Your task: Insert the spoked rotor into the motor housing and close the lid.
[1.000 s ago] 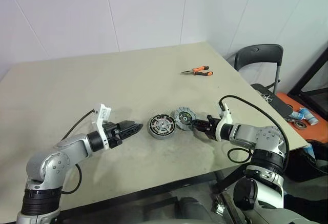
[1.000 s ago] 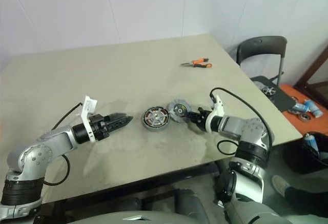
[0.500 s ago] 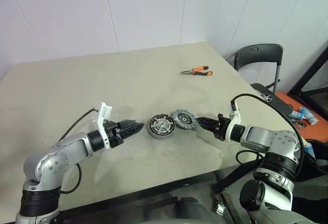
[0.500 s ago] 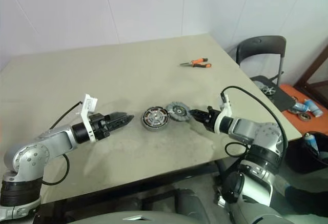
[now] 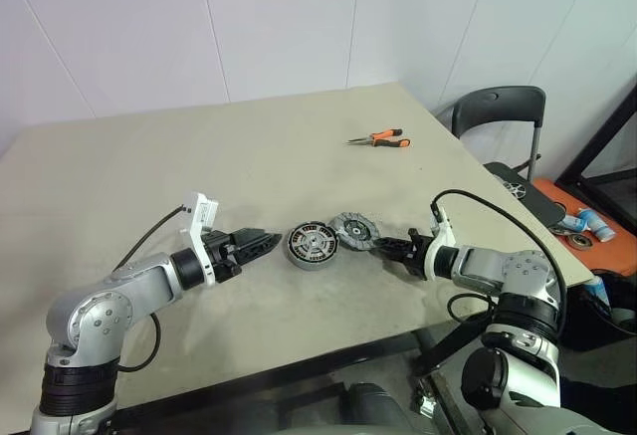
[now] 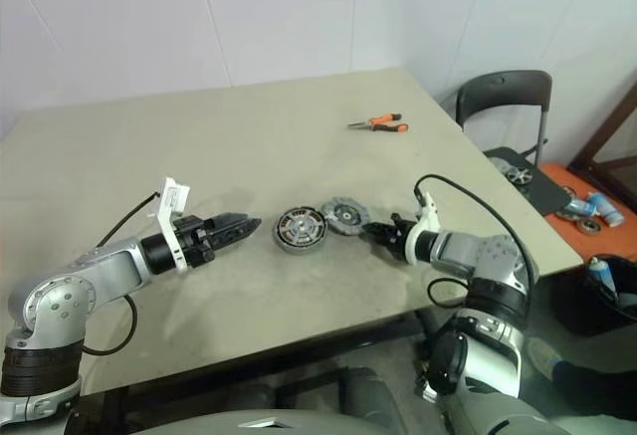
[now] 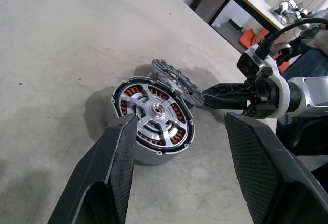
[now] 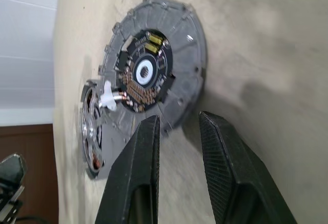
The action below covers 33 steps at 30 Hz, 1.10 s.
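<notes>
Left gripper (image 5: 271, 241) open, right gripper (image 5: 388, 246) slightly parted, empty.

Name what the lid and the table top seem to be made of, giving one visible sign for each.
Lid: probably cast metal, matt grey, with crisp ribbed segments; a circuit board sits at its centre.
Table: unclear, perhaps laminate or painted board; flat beige, dull, scuffed darker in places.

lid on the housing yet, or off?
Off. The lid leans tilted against the motor housing, one edge on the table; copper windings and the spoked rotor show uncovered.
</notes>
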Available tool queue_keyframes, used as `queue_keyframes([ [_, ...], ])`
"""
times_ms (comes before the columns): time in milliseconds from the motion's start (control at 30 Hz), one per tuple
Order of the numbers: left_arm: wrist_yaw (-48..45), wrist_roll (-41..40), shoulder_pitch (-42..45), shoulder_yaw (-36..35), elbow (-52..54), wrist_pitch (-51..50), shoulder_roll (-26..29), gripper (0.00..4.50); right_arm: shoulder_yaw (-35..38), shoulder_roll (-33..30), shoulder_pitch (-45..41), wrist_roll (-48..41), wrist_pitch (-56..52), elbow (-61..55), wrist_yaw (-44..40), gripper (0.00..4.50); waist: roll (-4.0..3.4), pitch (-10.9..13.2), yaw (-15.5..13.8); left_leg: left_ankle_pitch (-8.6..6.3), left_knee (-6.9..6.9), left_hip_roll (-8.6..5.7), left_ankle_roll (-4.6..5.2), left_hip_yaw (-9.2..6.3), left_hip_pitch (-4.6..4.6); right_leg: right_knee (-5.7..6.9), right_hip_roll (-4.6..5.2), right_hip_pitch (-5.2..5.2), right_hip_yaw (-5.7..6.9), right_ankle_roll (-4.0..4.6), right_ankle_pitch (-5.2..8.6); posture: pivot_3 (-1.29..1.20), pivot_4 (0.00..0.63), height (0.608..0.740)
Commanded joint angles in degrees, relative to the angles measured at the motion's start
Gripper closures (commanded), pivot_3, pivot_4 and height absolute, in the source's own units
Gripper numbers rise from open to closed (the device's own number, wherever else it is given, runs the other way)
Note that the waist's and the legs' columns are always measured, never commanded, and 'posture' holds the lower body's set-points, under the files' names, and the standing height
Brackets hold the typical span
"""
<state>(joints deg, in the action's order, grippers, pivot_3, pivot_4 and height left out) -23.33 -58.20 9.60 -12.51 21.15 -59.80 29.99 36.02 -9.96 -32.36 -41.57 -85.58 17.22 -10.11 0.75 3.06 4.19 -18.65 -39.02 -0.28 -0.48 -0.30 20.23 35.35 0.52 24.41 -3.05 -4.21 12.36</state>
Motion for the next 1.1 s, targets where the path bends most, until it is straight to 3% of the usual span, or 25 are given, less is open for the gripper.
queue_keyframes([
  [33, 0.58, -1.48, 0.55, -0.72, 2.62, 0.08, -0.2, 1.62, -1.3, 2.13, -2.35, 0.31, 2.12, 1.56, 0.24, 3.2, 0.0, 0.0, 0.09, 0.0, 0.0, 0.01, 0.0, 0.0, 0.0, 0.0, -0.01, 0.0, 0.0, 0.0, 0.0, 0.0, 0.0, 0.74],
  [300, 1.11, -1.73, 0.21, -0.52, 3.21, 0.11, -0.51, 1.62, -2.42, 2.63, -1.6, -0.27, 3.26, -0.12, -1.07, 3.2, 0.0, 0.0, 0.17, 0.0, 0.01, 0.01, 0.0, -0.01, 0.03, -0.01, 0.0, 0.03, 0.0, 0.02, -0.03, 0.0, 0.0, 0.74],
  [500, 0.53, -1.62, 0.06, -0.32, 2.76, 0.53, -0.22, 1.62, -4.06, 1.98, 0.68, -3.98, 3.03, -6.41, -5.25, 4.48, -0.02, -0.01, 0.16, 0.0, 0.02, 0.01, 0.0, 0.0, 0.01, 0.0, 0.0, 0.03, 0.0, 0.01, -0.03, 0.0, 0.0, 0.74],
  [767, -1.47, -0.39, 0.73, 0.57, 1.05, 1.37, 0.07, 1.62, -21.92, -2.86, 6.37, -4.84, 6.51, -26.75, -13.86, 4.48, -0.08, 0.03, 0.12, -0.01, 0.11, 0.02, 0.0, -0.01, 0.07, 0.0, -0.01, 0.15, 0.02, -0.02, -0.01, 0.0, 0.0, 0.74],
  [967, -3.01, 0.73, 0.87, 0.85, 0.03, 1.92, 0.14, 1.62, -39.54, -10.3, 10.07, 7.54, 22.26, -32.3, -17.04, 4.48, -0.06, 0.02, 0.02, 0.0, 0.14, 0.02, 0.0, 0.01, 0.04, 0.0, -0.01, 0.15, 0.03, -0.09, 0.05, 0.0, 0.0, 0.74],
  [1100, -3.65, 1.14, -0.04, 0.72, 0.3, 2.27, 0.18, 1.62, -46.04, -13.07, 10.14, 15.01, 31.27, -31.14, -18.25, 4.48, -0.04, 0.01, -0.03, 0.0, 0.13, 0.01, 0.0, 0.04, 0.02, 0.0, 0.0, 0.14, -0.01, -0.07, 0.06, 0.0, 0.0, 0.74],
])
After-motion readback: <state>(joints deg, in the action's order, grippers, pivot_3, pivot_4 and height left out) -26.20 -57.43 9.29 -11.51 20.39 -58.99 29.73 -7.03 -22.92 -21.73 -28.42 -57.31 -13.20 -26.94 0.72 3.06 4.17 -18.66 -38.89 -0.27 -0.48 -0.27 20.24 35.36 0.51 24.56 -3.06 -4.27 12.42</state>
